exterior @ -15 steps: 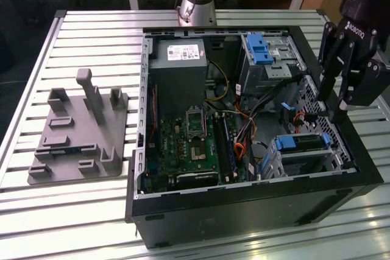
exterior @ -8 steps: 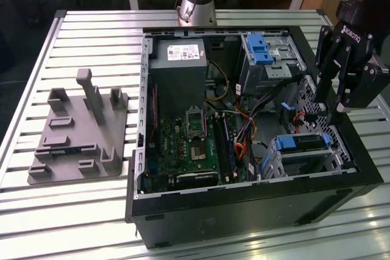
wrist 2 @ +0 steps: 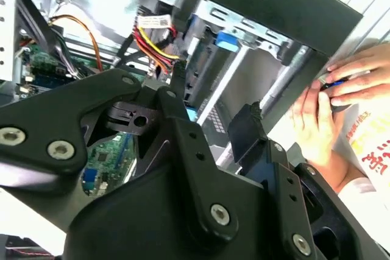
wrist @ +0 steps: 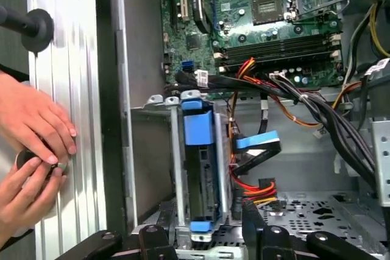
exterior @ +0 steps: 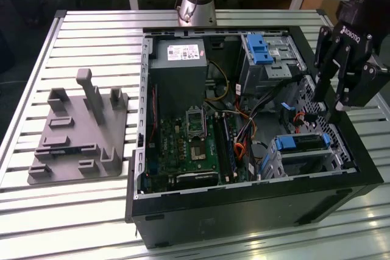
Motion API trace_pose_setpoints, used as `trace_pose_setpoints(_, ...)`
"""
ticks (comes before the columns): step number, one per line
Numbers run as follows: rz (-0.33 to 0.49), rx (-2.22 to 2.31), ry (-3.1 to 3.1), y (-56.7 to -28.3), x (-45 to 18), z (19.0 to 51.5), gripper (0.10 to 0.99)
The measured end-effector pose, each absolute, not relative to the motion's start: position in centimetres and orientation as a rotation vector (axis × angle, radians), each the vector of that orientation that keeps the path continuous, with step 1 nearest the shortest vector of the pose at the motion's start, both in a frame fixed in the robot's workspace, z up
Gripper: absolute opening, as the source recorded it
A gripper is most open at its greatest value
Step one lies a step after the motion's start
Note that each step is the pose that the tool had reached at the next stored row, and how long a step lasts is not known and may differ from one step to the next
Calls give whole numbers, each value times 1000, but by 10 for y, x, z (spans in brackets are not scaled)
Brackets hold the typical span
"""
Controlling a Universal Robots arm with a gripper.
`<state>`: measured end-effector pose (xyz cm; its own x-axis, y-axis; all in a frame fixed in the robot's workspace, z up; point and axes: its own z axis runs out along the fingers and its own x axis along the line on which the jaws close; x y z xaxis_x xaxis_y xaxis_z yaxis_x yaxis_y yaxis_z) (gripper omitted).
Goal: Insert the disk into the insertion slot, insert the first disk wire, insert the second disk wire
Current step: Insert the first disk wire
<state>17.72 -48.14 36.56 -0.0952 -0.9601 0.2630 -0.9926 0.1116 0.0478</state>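
Wide-spread, empty end effector [wrist: 204, 228] near the disk [wrist: 200, 175], already inside the insertion slot [wrist: 175, 156]

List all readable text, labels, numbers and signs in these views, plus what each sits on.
No text here can be quoted.
black gripper, white lettering on its body: a brand mark, left unquoted.
white label on the grey metal power supply box: illegible.
white paper tag on the wire bundle: illegible.
white sleeve, red print: cut off, illegible.
green motherboard, fine markings: illegible.
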Motion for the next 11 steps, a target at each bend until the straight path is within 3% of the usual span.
trace_pose_setpoints(11, 221, 1935, -2145, -463, 179, 349, 541)
